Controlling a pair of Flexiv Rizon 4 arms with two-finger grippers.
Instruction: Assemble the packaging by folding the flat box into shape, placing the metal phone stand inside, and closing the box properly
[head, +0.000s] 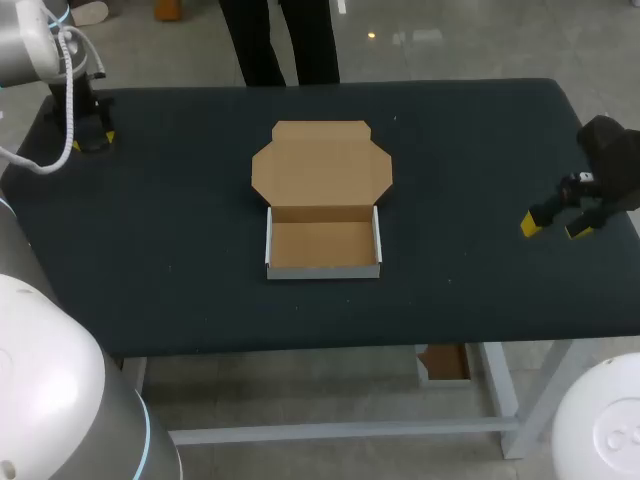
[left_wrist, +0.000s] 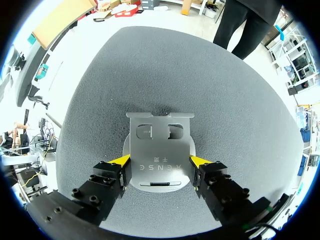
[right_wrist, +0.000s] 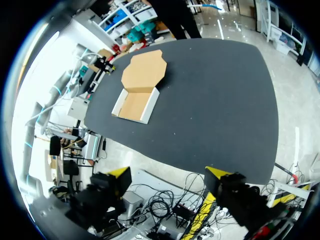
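Cardboard box (head: 323, 246) mid-table: tray walls folded up, brown inside, white outside. Its lid (head: 320, 165) lies open flat behind. Silver metal phone stand (left_wrist: 159, 147) rests on the tabletop, pinched at both sides by the left gripper (left_wrist: 160, 161).

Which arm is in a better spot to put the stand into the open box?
Left. The left tool grips the metal phone stand from both sides; the right tool hangs open and empty at the right edge of the table.

The dark-topped table (head: 480, 150) bore an open cardboard box (head: 322, 245) at its middle (lid spread flat behind) and a metal phone stand (left_wrist: 159, 155).
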